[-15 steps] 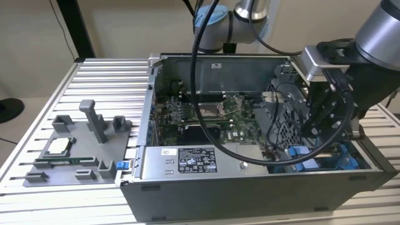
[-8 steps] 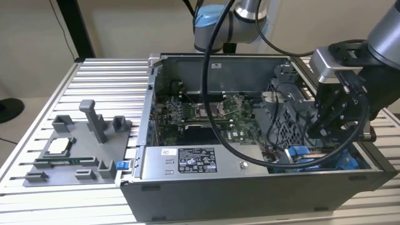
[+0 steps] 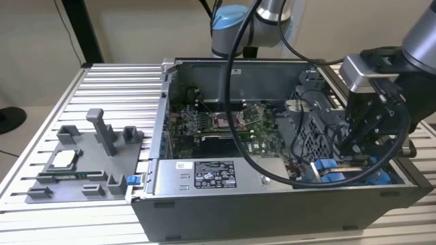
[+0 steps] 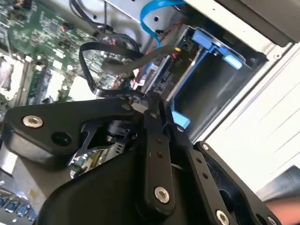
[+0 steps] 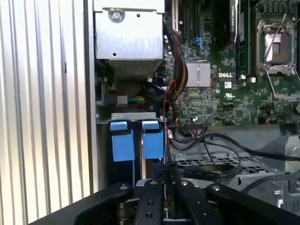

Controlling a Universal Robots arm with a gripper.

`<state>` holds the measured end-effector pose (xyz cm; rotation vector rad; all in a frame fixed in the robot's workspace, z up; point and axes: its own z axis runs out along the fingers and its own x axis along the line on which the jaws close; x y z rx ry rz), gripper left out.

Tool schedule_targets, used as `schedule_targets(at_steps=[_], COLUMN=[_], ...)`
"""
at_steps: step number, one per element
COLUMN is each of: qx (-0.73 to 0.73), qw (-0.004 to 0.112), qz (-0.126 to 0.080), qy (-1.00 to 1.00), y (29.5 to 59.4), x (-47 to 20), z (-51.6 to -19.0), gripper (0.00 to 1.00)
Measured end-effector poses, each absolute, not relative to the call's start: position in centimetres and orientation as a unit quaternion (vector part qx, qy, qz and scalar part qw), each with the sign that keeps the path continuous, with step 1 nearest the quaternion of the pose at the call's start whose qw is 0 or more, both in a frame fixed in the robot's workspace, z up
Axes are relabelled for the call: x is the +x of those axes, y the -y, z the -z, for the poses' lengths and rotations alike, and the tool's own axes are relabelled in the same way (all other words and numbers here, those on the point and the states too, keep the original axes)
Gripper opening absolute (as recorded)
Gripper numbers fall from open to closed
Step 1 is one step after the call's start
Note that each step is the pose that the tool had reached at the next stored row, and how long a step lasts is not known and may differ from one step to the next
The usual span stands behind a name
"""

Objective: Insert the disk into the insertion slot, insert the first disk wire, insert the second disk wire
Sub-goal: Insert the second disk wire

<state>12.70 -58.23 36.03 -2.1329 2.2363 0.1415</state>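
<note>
The open computer case (image 3: 272, 204) lies on the table. My gripper (image 3: 354, 153) reaches down into the corner of the case at the exterior view's right. There the disk (image 4: 187, 79) sits edge-on in the insertion slot (image 5: 126, 116), with its blue caddy tabs (image 5: 152, 140) showing. In both wrist views the gripper (image 4: 149, 107) (image 5: 165, 180) is shut on the end of a flat black disk wire (image 4: 91, 70), just off the disk's connector edge. That wire loops back over the motherboard. A light blue wire (image 4: 152, 14) curves beside the bay.
A grey labelled power-supply box (image 3: 214, 174) fills the case's front, left of the bay in the exterior view. The motherboard (image 3: 225, 122) with its square socket lies behind. A grey fixture tray (image 3: 81, 163) rests on the slatted table (image 3: 116, 81). Thick black arm cables (image 3: 259, 163) hang across the case.
</note>
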Motion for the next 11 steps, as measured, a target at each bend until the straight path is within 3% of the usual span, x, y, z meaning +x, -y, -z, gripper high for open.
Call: schedule_targets(at_steps=[3, 7, 11], qx=[-0.691, -0.691, -0.692], qw=[0.009, 0.014, 0.027], qz=[-0.026, -0.02, -0.008], qy=[-0.723, -0.723, -0.721], y=[58.22, 58.03, 57.67], x=[12.75, 12.89, 12.99], z=[-36.01, -35.91, -35.88], gripper=[0.0, 0.0, 0.0])
